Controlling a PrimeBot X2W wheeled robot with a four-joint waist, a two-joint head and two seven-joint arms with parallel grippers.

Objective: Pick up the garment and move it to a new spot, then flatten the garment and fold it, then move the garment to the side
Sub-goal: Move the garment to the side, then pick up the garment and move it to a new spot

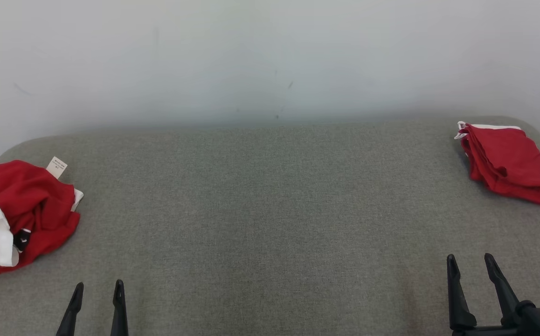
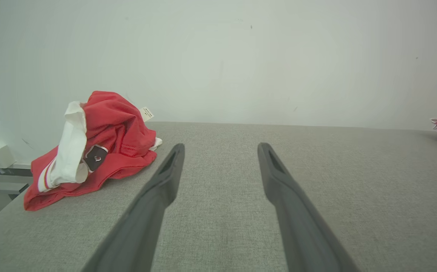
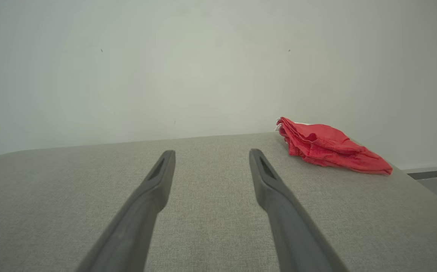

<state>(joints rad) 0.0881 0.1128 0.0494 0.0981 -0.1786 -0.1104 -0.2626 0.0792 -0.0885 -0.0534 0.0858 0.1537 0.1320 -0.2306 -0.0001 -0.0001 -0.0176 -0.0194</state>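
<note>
A crumpled red garment with white trim (image 1: 23, 219) is seen heaped at the far left edge of the grey fabric-covered table (image 1: 270, 210), with a small white label (image 1: 57, 166) sticking up at its far side. A second red garment, folded flat (image 1: 508, 163), lies at the far right corner, well apart from the heap. The left gripper (image 1: 100, 283) is held low at the near left with its two dark fingers spread wide and nothing between them. The right gripper (image 1: 469, 256) is likewise spread wide and empty at the near right.

The step in hand is judged to be the first pick-up, and the crumpled heap is taken as its object. The heap is best approached by the left gripper from its near right side. The raised red fold at the top should be pinched rather than the loose white band, so that the whole piece is lifted together. Since part of the cloth lies at the table's edge, it should be drawn inward toward the bare middle, not dragged outward.
</note>
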